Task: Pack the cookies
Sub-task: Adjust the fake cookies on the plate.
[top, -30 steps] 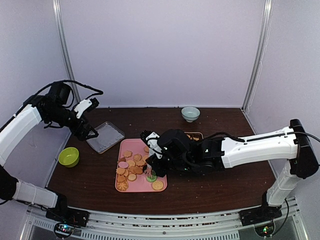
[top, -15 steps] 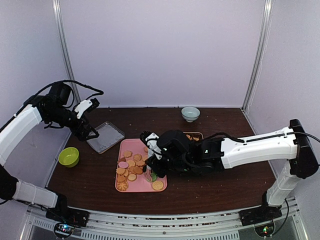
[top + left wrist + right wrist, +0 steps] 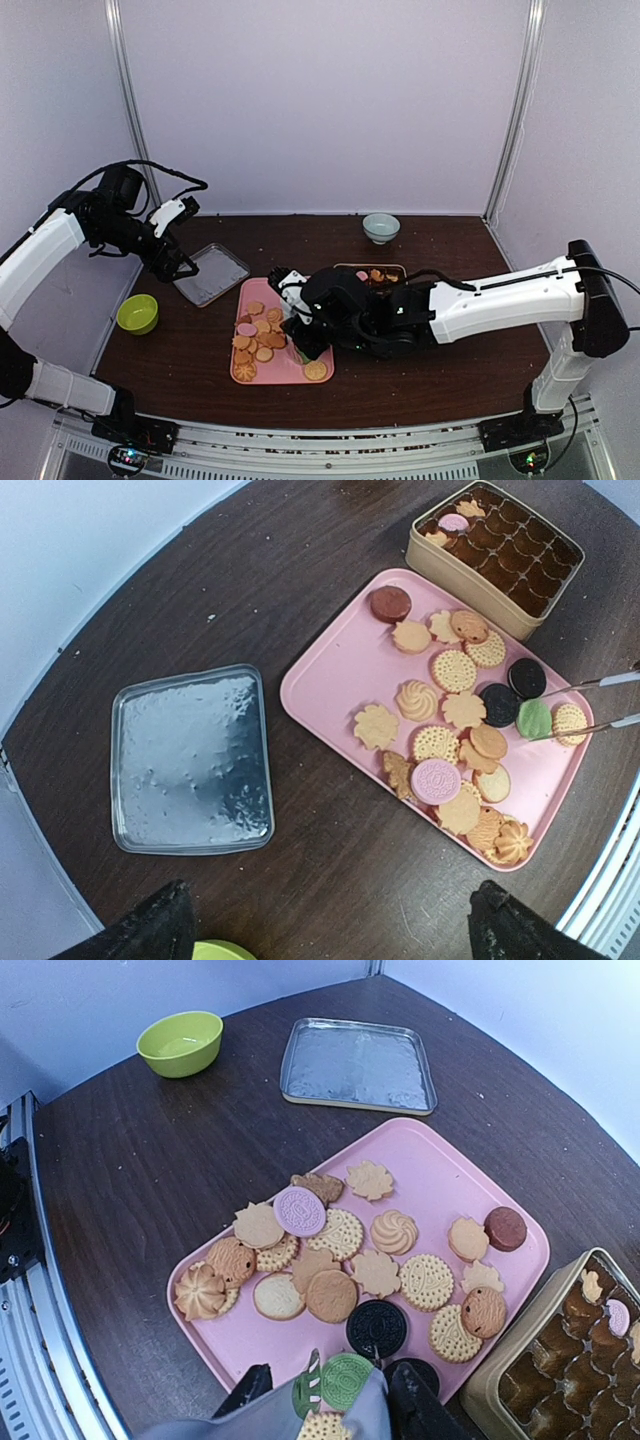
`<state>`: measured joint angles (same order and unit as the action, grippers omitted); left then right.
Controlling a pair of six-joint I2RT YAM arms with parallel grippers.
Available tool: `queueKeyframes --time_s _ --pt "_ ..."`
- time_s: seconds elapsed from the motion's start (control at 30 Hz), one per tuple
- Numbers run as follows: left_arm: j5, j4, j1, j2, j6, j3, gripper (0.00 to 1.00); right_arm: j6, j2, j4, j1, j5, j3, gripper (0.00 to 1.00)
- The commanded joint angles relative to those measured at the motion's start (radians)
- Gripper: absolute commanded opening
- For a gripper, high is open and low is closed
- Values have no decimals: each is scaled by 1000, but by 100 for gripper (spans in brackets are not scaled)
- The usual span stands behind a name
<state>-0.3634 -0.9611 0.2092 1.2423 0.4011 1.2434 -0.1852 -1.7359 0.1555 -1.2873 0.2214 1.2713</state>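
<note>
Spreading over the dark table [image 3: 450, 370], the pink tray [image 3: 330, 680] carries most cookies [image 3: 453, 670]; a few sit in the gold tin [image 3: 450, 565] just beside it. The left gripper [image 3: 330, 930] hangs spread wide over the table's left side. The right gripper's tongs straddle a green cookie [image 3: 345, 1380] near the tray's near edge; whether they pinch the cookie cannot be told.

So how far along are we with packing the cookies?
Barely started: only a few cookies lie in the mostly bare tin. In hand: the right gripper works tongs with a green cookie between the tips, at the pink tray. Left: roughly twenty more on that tray; the left gripper hangs open, idle.
</note>
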Motion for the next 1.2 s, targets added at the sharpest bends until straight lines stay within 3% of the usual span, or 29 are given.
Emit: queueKeyframes --time_s 0.0,0.4,0.8,0.97,1.17 --pt "-21 27 -7 2 -8 2 98 -22 -30 13 -7 -39 -3 39" --pt "-30 19 -7 9 -11 17 98 -36 1 -4 -3 -50 -59 44" --pt "-39 19 -7 17 -16 20 98 -56 114 -81 15 -132 -78 43" --pt "-37 19 -8 15 -15 18 98 -59 86 -70 16 -165 -46 42" --pt "-35 18 -8 10 -9 7 98 -62 108 -71 16 -75 -65 40"
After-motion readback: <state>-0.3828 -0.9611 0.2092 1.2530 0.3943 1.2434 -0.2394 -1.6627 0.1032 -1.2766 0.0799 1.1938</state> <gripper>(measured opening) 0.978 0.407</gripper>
